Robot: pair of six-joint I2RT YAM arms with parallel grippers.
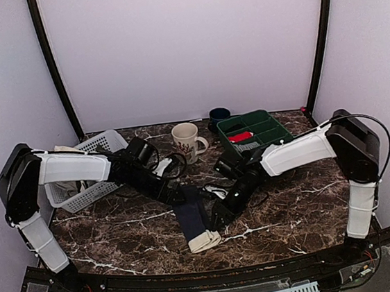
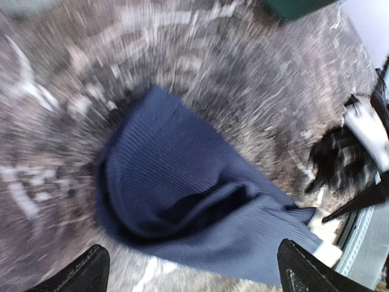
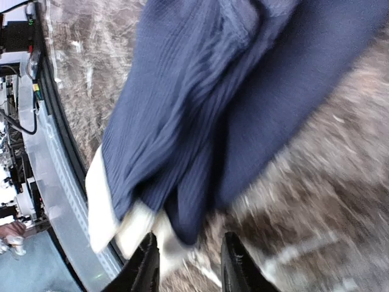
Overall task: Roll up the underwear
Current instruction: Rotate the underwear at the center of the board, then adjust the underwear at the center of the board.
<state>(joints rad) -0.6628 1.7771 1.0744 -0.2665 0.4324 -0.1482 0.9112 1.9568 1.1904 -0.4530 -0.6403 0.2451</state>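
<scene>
The underwear point(image 1: 190, 216) lies on the marble table as a long, narrow folded navy strip, with its cream waistband point(image 1: 206, 241) at the near end. My left gripper point(image 1: 178, 195) is at the strip's far end. In the left wrist view it point(image 2: 194, 277) is wide open, with the navy cloth point(image 2: 182, 182) just ahead of the fingers and not gripped. My right gripper point(image 1: 217, 219) is at the strip's right side near the waistband. In the right wrist view it point(image 3: 189, 267) is open, with the cloth point(image 3: 200, 109) and waistband point(image 3: 100, 207) lying just ahead of its tips.
A white basket point(image 1: 86, 171) stands at the back left. A cream mug point(image 1: 186, 141) and a dark blue cup point(image 1: 218, 115) stand at the back middle. A green tray point(image 1: 277, 134) at the back right holds small rolled bundles. The table's front edge runs just beyond the waistband.
</scene>
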